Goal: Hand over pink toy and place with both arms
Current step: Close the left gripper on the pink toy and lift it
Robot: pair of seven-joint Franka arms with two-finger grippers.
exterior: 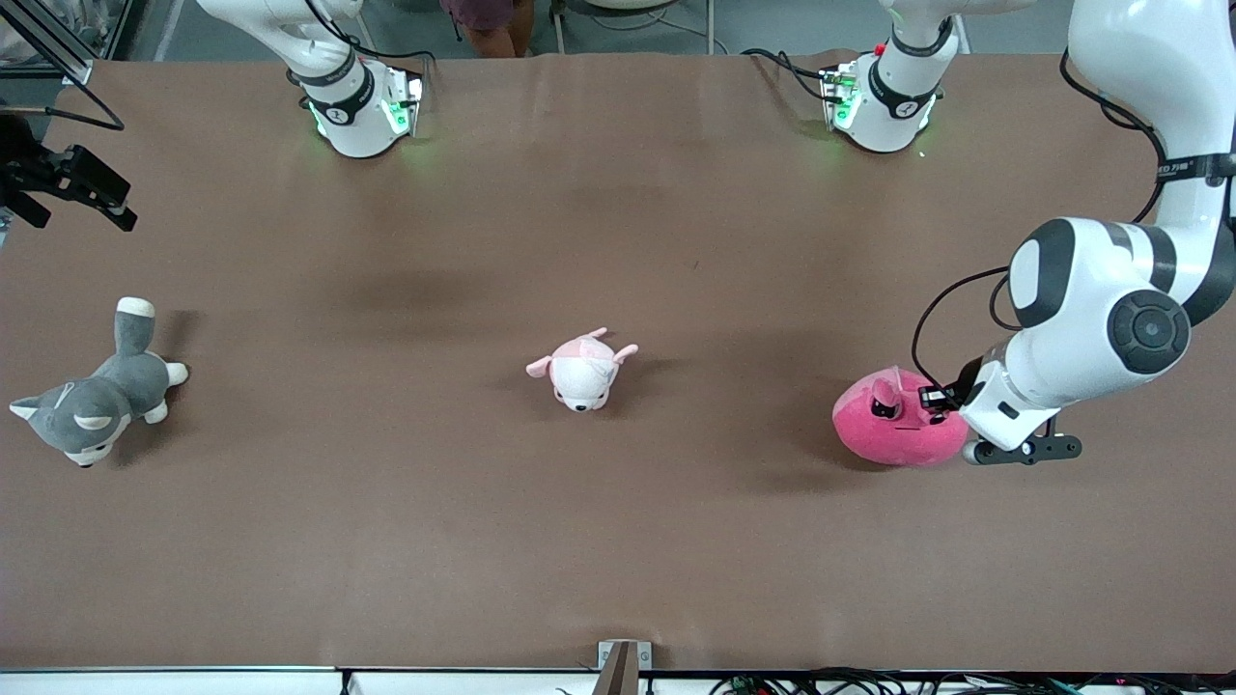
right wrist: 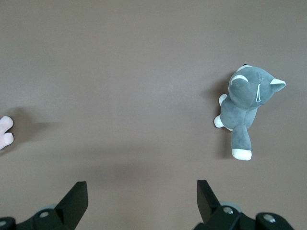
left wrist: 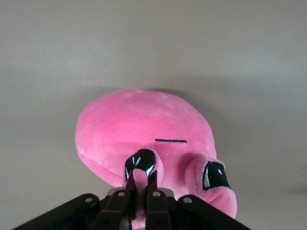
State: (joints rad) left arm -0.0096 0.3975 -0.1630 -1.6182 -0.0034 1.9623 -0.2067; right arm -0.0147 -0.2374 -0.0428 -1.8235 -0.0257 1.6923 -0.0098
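Observation:
The hot-pink round plush, the pink toy [exterior: 884,436], hangs from my left gripper above the brown table toward the left arm's end. It fills the left wrist view [left wrist: 144,124], with black eyes and a thin black mouth line. My left gripper [exterior: 927,398] is at the toy, and its fingers [left wrist: 142,175] are shut on a small pink nub by one eye. My right gripper [right wrist: 141,191] is open and empty, high over bare table between the husky and the pale pink plush.
A grey-and-white husky plush [exterior: 92,405] lies toward the right arm's end and also shows in the right wrist view [right wrist: 247,108]. A small pale pink-and-white animal plush [exterior: 581,370] lies mid-table. Both arm bases [exterior: 359,106] [exterior: 884,101] stand along the table's edge farthest from the front camera.

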